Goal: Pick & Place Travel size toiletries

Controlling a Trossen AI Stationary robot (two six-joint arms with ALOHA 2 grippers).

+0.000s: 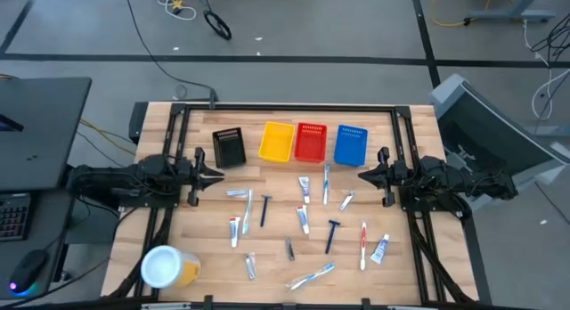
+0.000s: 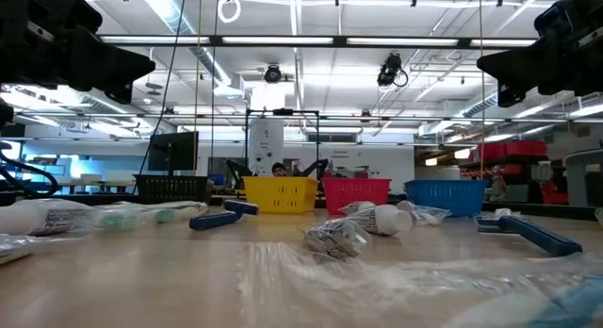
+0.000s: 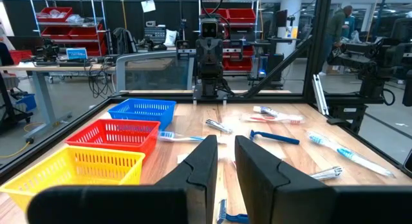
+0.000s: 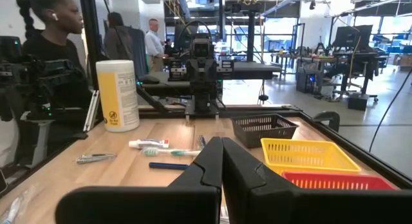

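The travel size toiletries lie scattered flat on the wooden table's middle. Among them are a white tube (image 1: 305, 187), a toothbrush (image 1: 326, 183), a blue-handled razor (image 1: 332, 234), a red toothbrush (image 1: 363, 245) and a silvery packet (image 1: 250, 266). My left gripper (image 1: 220, 176) hovers level at the table's left side, its fingers (image 3: 207, 161) a narrow gap apart with nothing between them. My right gripper (image 1: 362, 176) hovers level at the right side, shut and empty; its fingers (image 4: 209, 161) meet. Both point toward the table's middle, clear of every item.
A black basket (image 1: 230, 147), a yellow one (image 1: 276, 142), a red one (image 1: 311, 142) and a blue one (image 1: 350, 144) stand in a row at the far side. A white-lidded yellow tub (image 1: 167, 266) stands at the near left corner. A person sits beyond the table (image 4: 55, 44).
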